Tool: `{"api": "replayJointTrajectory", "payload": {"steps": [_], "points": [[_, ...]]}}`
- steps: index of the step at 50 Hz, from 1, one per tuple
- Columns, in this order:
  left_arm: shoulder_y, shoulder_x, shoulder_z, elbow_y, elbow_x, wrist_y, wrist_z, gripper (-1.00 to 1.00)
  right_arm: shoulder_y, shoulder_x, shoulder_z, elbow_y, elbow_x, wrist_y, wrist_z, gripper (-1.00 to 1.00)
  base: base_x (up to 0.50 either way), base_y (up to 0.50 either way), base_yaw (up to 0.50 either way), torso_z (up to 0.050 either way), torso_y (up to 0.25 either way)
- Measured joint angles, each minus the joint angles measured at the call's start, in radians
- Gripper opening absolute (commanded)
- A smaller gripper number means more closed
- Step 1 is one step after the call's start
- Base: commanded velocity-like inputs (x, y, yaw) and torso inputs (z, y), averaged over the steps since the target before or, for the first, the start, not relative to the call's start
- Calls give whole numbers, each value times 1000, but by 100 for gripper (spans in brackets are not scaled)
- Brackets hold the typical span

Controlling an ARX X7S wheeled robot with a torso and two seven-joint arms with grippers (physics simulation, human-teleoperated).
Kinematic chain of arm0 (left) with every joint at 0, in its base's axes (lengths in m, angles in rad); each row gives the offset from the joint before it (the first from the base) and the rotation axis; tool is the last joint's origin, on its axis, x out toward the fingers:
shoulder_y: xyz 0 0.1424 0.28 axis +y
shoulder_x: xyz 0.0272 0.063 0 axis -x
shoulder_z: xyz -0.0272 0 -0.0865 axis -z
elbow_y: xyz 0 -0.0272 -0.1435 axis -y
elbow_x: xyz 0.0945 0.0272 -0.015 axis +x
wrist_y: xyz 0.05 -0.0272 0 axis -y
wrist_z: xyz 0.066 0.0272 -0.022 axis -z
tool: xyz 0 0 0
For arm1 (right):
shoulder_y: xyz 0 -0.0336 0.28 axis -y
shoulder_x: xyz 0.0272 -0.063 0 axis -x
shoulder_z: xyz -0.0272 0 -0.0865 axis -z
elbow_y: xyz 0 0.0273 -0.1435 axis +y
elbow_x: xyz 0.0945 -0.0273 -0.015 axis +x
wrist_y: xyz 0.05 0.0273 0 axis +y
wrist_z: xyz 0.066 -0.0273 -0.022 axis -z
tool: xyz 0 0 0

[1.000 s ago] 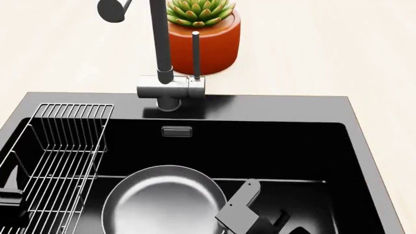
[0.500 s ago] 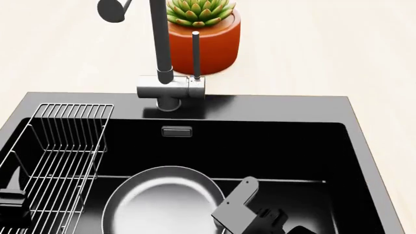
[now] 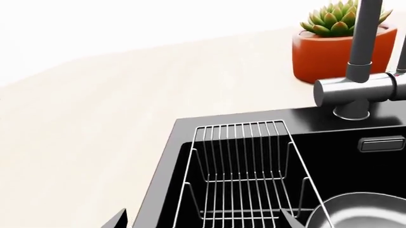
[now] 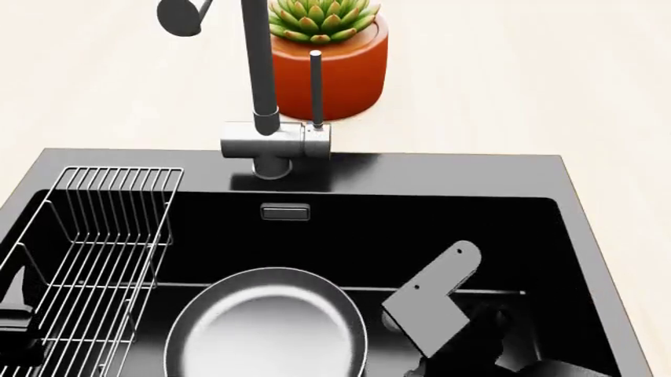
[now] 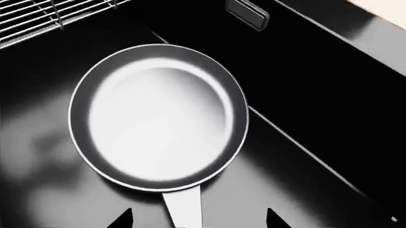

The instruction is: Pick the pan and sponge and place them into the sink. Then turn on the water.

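Observation:
The pan [image 4: 267, 326] lies flat on the floor of the black sink [image 4: 451, 169], pale inside up. In the right wrist view the pan [image 5: 159, 116] points its handle [image 5: 184, 209] toward my right gripper [image 5: 198, 221]. That gripper is open, its two dark fingertips [image 5: 120, 220] wide on either side of the handle and apart from it. My left gripper [image 3: 204, 222] is open over the sink's left part, with the wire rack [image 3: 244, 175] and the pan's rim beyond its tips. The sponge is out of view. No water runs from the faucet [image 4: 259, 86].
The wire rack [image 4: 100, 251] fills the sink's left side. The faucet's upright lever rod [image 4: 316, 86] stands by the faucet base, with a potted succulent [image 4: 327, 55] behind it. My right arm's grey wrist [image 4: 432, 302] hangs over the sink's right part. Pale counter surrounds the sink.
My right arm has lifted and moved right, away from the pan's rim. The pan stays on the sink floor. The left arm has hardly moved.

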State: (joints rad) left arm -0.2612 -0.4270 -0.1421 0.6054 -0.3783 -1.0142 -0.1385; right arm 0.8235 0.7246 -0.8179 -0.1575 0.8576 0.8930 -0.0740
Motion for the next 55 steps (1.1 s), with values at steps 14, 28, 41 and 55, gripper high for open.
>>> {"api": "replayJointTrajectory", "payload": {"steps": [14, 28, 41, 55], "points": [[-2, -9, -12, 9, -11, -10, 1, 100, -243, 104, 261, -180, 6, -266, 292, 100, 0, 0, 0, 0, 0], [4, -8, -41, 43, -2, -72, -56, 100, -360, 157, 411, -278, 44, -358, 497, 100, 0, 0, 0, 0, 0], [27, -11, -168, 92, -22, -164, -88, 100, -340, 163, 433, -295, 52, -349, 537, 100, 0, 0, 0, 0, 0], [82, 29, -384, 164, -75, -297, -99, 100, -331, 164, 423, -295, 45, -332, 550, 100, 0, 0, 0, 0, 0]]}}
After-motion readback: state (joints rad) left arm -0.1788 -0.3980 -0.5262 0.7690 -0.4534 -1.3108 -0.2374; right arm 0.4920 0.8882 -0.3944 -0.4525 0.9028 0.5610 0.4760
